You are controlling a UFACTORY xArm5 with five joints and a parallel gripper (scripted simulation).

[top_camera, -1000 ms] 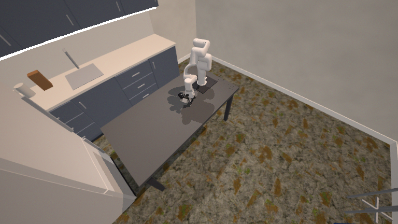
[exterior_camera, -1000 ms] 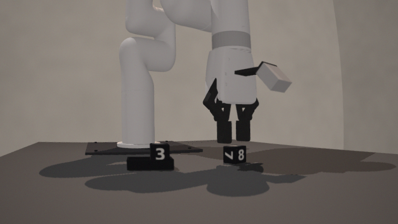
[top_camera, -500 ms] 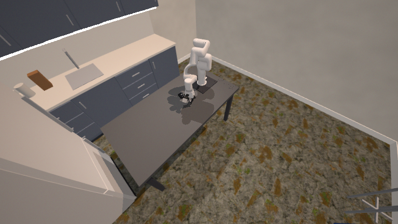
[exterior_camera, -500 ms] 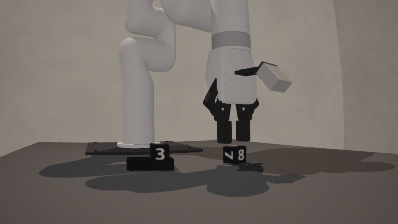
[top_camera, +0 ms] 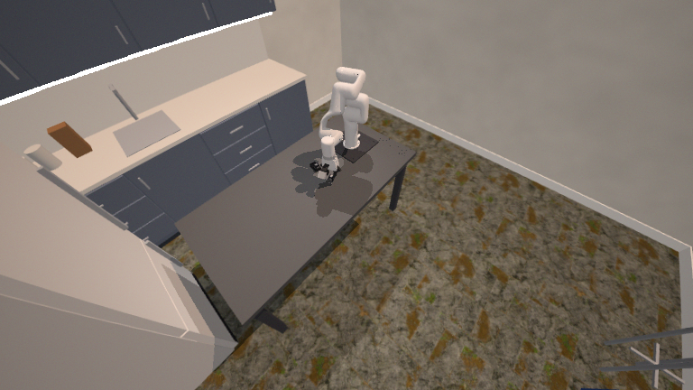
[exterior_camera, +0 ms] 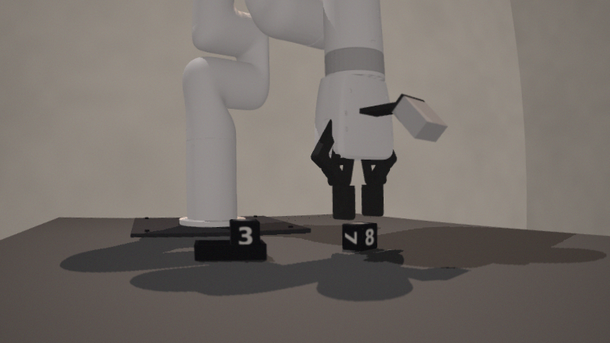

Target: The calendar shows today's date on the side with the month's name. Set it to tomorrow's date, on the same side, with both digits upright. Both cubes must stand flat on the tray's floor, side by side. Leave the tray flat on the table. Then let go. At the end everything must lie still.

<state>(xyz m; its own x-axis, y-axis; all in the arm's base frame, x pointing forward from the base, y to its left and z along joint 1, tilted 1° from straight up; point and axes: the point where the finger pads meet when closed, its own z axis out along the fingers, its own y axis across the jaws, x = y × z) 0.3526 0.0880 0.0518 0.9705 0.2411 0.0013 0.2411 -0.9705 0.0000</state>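
In the exterior view a low black tray (exterior_camera: 229, 250) lies flat on the dark table, in front of the arm's base. One black cube (exterior_camera: 245, 233) stands in the tray's right half and shows an upright 3. A second black cube (exterior_camera: 358, 236) stands on the table to the right of the tray, outside it. It is turned corner-on, showing a tilted 7 on its left face and an 8 on its right face. My gripper (exterior_camera: 357, 213) hangs straight above this second cube, fingers pointing down, partly open and empty, a small gap above the cube's top. In the top view the gripper (top_camera: 325, 175) is small.
The arm's base stands on a dark plate (exterior_camera: 215, 226) just behind the tray. A grey camera block (exterior_camera: 420, 117) sticks out from the wrist's right side. The table (top_camera: 286, 212) stands beside a kitchen counter (top_camera: 168, 120); its edges are far from the cubes.
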